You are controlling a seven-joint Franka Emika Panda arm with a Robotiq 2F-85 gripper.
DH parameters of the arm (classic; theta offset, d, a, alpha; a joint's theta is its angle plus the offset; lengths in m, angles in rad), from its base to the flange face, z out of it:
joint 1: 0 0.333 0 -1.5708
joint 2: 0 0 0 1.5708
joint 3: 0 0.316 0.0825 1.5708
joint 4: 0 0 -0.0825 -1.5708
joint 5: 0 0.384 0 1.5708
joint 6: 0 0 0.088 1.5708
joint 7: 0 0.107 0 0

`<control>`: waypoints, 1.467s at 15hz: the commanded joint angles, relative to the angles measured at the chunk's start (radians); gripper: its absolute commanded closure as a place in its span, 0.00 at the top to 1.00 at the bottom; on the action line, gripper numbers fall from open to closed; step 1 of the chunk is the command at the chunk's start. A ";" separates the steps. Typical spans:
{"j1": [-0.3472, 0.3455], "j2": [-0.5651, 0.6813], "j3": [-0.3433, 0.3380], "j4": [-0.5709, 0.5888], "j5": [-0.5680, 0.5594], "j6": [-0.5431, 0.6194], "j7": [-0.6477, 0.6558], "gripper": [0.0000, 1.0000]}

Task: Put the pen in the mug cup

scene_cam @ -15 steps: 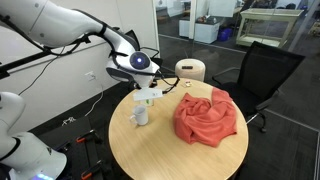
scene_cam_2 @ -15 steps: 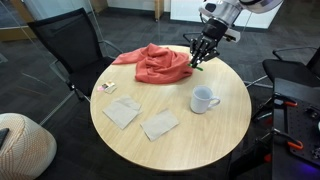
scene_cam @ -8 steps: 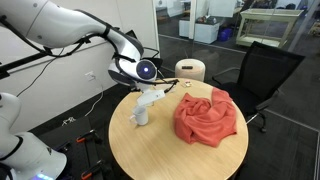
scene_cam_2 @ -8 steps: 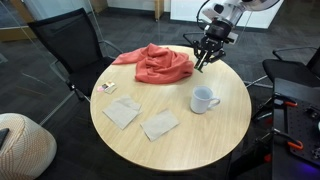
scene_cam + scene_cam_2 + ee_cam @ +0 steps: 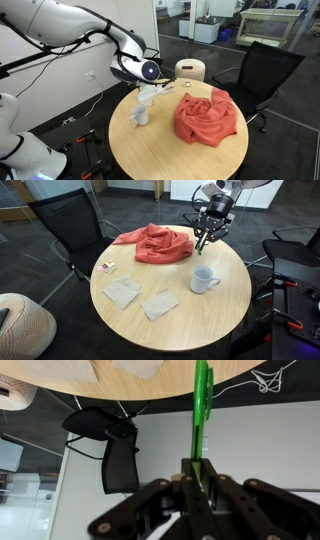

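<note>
Shows a round wooden tabletop (image 5: 205, 320) in an office, with a white robot arm (image 5: 60, 25) stretched over its far right part.

In an exterior view, the gripper (image 5: 204, 236) points down just right of a crumpled red cloth (image 5: 155, 243), above the tabletop. Fingers drawn close together and clamped on the pen (image 5: 200, 245), a thin bright green stick slanting down and slightly left below the fingertips. Lower tip of the pen well above the tabletop, not touching.

Small white mug cup (image 5: 204, 280) upright on the tabletop, handle to the right, nearer than the gripper and clearly apart from it. Left of the mug cup, two pale napkins (image 5: 122, 293) flat on the tabletop, and a small card (image 5: 107, 268) farther left. Beyond the far left edge, a black chair (image 5: 70, 225).

Wrist view upside down, with the tabletop (image 5: 110, 382) along the top. Dark fingers of the gripper (image 5: 197, 468) pressed against both sides of the pen (image 5: 201, 410), the green shaft running straight up to the tabletop edge.

In an exterior view from the opposite side, gripper (image 5: 150, 93) seen just above the mug cup (image 5: 140, 115), red cloth (image 5: 207, 115) to the right. Pen too small to make out there.
</note>
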 commanded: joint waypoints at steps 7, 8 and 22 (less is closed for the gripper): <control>0.005 0.064 -0.093 0.025 0.072 -0.237 -0.028 0.03; 0.004 0.072 -0.100 0.024 0.070 -0.250 -0.032 0.03; -0.007 0.220 -0.125 0.039 0.088 -0.255 -0.234 0.03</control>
